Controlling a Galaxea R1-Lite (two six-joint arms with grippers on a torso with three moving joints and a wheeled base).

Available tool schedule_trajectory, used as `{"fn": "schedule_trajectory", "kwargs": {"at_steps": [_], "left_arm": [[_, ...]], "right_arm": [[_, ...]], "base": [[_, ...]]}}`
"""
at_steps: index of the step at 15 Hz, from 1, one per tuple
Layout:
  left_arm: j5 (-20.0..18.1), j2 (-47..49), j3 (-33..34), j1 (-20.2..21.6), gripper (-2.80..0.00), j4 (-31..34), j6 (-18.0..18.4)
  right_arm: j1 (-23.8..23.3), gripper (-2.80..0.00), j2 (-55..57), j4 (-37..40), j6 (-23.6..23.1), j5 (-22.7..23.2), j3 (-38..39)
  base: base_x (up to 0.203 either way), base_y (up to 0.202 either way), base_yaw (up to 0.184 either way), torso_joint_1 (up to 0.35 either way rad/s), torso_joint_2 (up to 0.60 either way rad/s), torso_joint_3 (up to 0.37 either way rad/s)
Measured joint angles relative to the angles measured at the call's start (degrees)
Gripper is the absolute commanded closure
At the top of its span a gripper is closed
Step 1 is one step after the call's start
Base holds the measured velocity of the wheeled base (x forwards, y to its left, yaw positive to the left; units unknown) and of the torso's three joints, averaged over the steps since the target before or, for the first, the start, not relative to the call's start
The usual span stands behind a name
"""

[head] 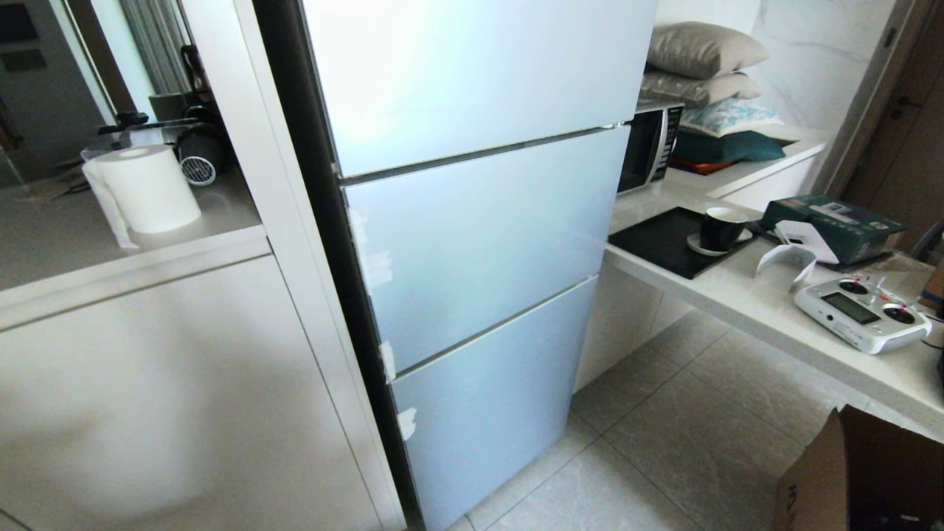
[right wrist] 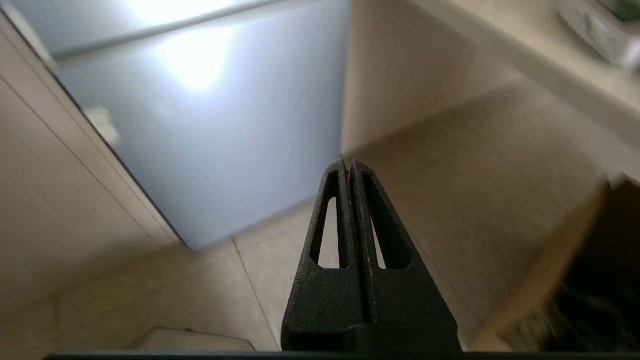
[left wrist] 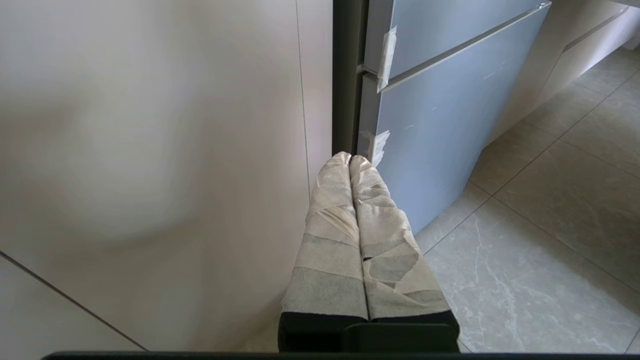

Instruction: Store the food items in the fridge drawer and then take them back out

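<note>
A pale blue fridge [head: 472, 243] stands before me with all three doors closed. The fridge drawer and the food items are hidden. Neither arm shows in the head view. My left gripper [left wrist: 349, 157], its fingers wrapped in white tape, is shut and empty, low beside the white cabinet panel [left wrist: 150, 150] and pointing at the fridge's lower left corner [left wrist: 425, 125]. My right gripper [right wrist: 348, 164], black with slotted fingers, is shut on nothing, low over the tiled floor [right wrist: 450, 175] in front of the fridge's bottom door [right wrist: 215, 140].
A white counter [head: 774, 295] to the right carries a black tray [head: 664, 240], a dark cup [head: 721, 227], a green box [head: 837, 221] and a white remote controller [head: 863, 313]. A cardboard box [head: 833, 479] sits on the floor at lower right. A paper roll [head: 147, 188] stands on the left cabinet.
</note>
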Motion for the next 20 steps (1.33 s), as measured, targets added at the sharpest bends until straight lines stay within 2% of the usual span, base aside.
{"fn": "schedule_trajectory", "kwargs": {"at_steps": [2,6,11,20], "left_arm": [[-0.02,0.0,-0.02,0.0,0.0,0.0,0.0],[-0.01,0.0,-0.02,0.0,0.0,0.02,0.01],[0.0,0.0,-0.02,0.0,0.0,0.02,0.0],[0.0,0.0,-0.02,0.0,0.0,0.02,0.13]], "right_arm": [[-1.69,0.0,-8.89,5.91,-0.91,0.15,1.58],[-3.11,0.0,-18.35,8.96,-4.4,-1.85,3.03],[-3.26,0.0,-20.43,8.84,-0.74,-2.32,3.22],[-3.27,0.0,-20.58,8.96,-0.7,-2.27,3.25]], "base": [[0.0,0.0,0.0,0.0,0.0,0.0],[0.0,0.0,0.0,0.0,0.0,0.0],[0.0,0.0,0.0,0.0,0.0,0.0],[0.0,0.0,0.0,0.0,0.0,0.0]]}}
